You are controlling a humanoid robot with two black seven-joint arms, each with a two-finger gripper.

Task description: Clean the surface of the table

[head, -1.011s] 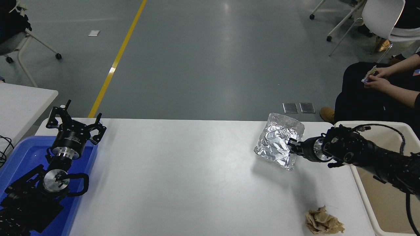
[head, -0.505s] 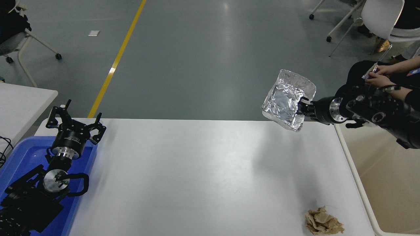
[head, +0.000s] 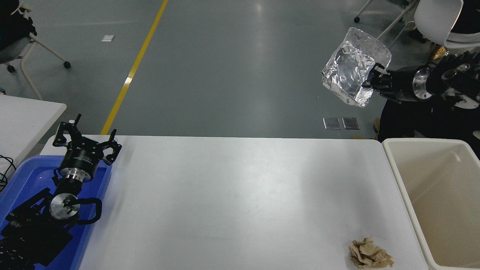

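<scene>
The table surface (head: 232, 202) is a wide white tabletop filling the lower half of the head view. High above its far right corner, my right gripper (head: 372, 80) is shut on the right edge of a crumpled silver foil bag (head: 350, 71), which hangs in the air well clear of the table. A crumpled brown paper wad (head: 369, 255) lies on the table near its front right corner. My left gripper (head: 85, 140) stays parked at the lower left over the blue bin, fingers spread open and empty.
A beige bin (head: 435, 195) stands against the table's right edge. A blue bin (head: 22, 180) sits at the left under the left arm. A smaller white table (head: 22, 120) is at far left. Chairs (head: 438, 18) stand on the floor beyond.
My right arm has lifted the foil bag off the table and carried it up and to the right, from table level to high above the far right corner. The left arm has not moved.
</scene>
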